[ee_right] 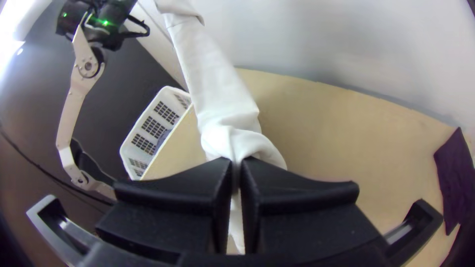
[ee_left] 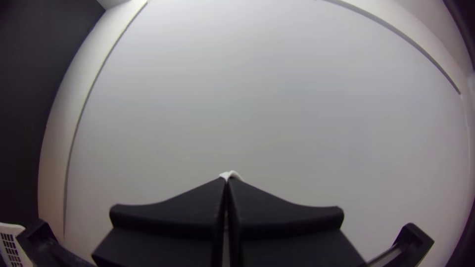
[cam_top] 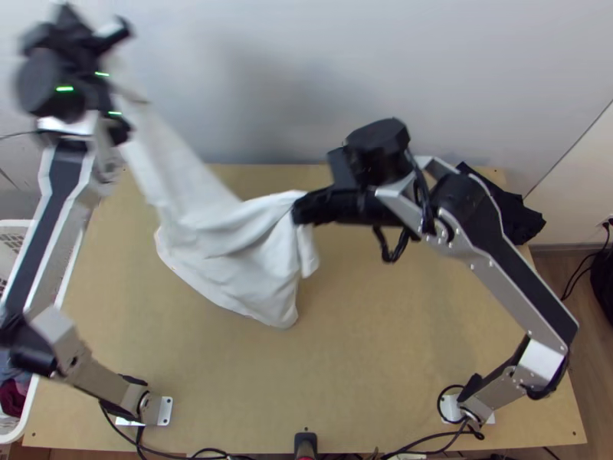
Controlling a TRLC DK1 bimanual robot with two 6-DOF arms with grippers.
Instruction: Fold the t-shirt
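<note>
While the top view gives you the whole run of the plain white cloth t-shirt (cam_top: 222, 261) between both arms, the left wrist view gives you just a small white tuft of it at the fingertips, with a broad pale wall (ee_left: 272, 99) ahead. The right wrist view adds the shirt's long, narrow stretch rising toward the other arm. Below your two grippers is the light wooden table (cam_top: 368, 360). Out past the left gripper (cam_top: 111, 54), toward its own side and nearer the bases, stands a white plastic basket with slotted walls (ee_right: 142, 118); beyond the right gripper (cam_top: 300, 211), toward its own side at the table's far corner, lies a dark piece of cloth (cam_top: 509, 211). Your left gripper is high by the wall past the table's far left corner, its two wide flat black fingers (ee_left: 173, 210) brought together with the tuft pinched at their tips. Your right gripper is over the middle of the table, its fingers (ee_right: 183, 190) closed on a gathered part of the shirt. From the left gripper the fabric slants down toward the right one, creased and uneven, and its loose lower part spreads below and between them; you can't tell how much of it touches the wood.
</note>
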